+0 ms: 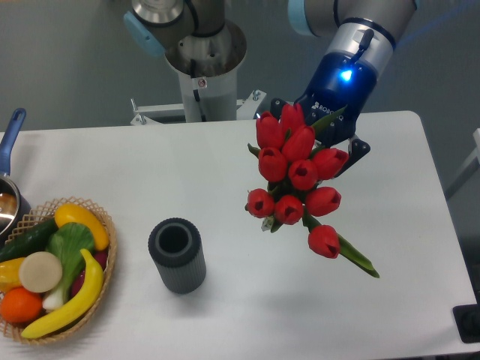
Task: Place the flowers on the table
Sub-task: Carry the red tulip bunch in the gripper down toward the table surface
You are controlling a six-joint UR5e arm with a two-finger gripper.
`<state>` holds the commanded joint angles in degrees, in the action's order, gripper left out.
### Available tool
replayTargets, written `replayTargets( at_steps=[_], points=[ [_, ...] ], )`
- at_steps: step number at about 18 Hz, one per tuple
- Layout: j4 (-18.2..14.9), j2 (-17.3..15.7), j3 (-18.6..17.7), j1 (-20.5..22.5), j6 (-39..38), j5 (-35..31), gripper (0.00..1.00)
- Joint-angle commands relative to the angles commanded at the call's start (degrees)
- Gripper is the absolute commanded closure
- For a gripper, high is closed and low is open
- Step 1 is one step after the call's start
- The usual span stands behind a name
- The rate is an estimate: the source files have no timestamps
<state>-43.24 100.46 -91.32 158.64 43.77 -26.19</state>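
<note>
Above the right half of the white surface [225, 172], the claw [324, 127] of the arm is carrying the flowers [296, 176]. The bunch is hanging in the air, and the red buds are facing the camera and spreading down and to the left from the claw. One bud on a green stem with a long leaf is sticking out at the lower right of the bunch. The buds are covering the fingers almost completely, so I cannot tell exactly how the fingers are standing; still, the bunch is reaching up into the claw with nothing else supporting it, so the claw is closed on it, probably on the stems behind the buds. A blue light is shining on the blue wrist part above the claw.

On the surface, left of the bunch and well apart from it, a dark ribbed cylinder [177, 256] is standing upright with its open mouth facing up. At the left edge, a wicker basket [105, 281] is holding toy fruit and vegetables: a banana [71, 304], an orange [20, 305], a yellow pepper and some green pieces. Behind the basket, a small pot with a blue handle [10, 139] is partly showing at the edge of the view.
</note>
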Motion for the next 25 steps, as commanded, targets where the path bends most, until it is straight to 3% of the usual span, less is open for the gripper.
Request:
replayTargets(
  at_steps=[10, 19, 25],
  points=[
    [-0.1, -1.4, -3.8, 1.7, -0.1, -1.9, 0.56],
    [-0.3, -2.9, -6.6, 1.2, 0.3, -19.4, 0.56],
    [-0.3, -2.5, -10.6, 0.9, 7.7, -30.9, 0.56]
  ],
)
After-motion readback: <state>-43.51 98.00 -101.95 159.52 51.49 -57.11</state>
